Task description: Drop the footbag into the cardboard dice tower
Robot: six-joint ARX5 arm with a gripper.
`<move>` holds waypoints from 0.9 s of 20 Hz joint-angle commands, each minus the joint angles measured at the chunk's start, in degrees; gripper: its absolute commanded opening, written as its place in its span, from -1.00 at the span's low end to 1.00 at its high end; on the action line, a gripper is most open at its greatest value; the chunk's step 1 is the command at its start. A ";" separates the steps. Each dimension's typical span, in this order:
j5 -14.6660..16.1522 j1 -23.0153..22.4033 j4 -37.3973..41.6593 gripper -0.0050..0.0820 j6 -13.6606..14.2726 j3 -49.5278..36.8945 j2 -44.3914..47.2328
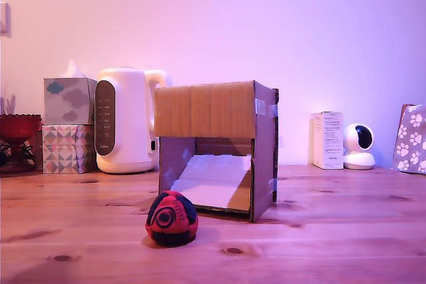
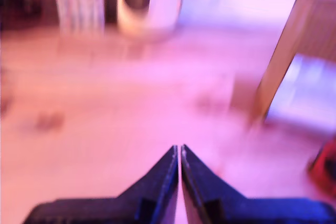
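While hand (image 2: 179, 153) closed, empty: one footbag (image 1: 172, 218), one dice tower (image 1: 216, 144).

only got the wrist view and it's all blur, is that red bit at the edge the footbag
observer: Likely. In the exterior view the footbag lies on the table just in front of the cardboard dice tower, toward that view's left of its opening.
operator: anything holding it
observer: No, nothing grips or covers it.
operator: is the tower's top open
observer: Cannot tell. The exterior view shows only its front and right side, with a pale ramp behind the lower opening.
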 commanded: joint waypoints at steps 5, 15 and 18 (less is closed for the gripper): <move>4.48 -1.16 2.95 -0.93 -5.77 1.60 -0.07; 5.55 -10.54 9.73 -0.93 -6.82 5.44 9.84; 5.49 -15.02 14.08 -0.93 -6.45 5.44 16.68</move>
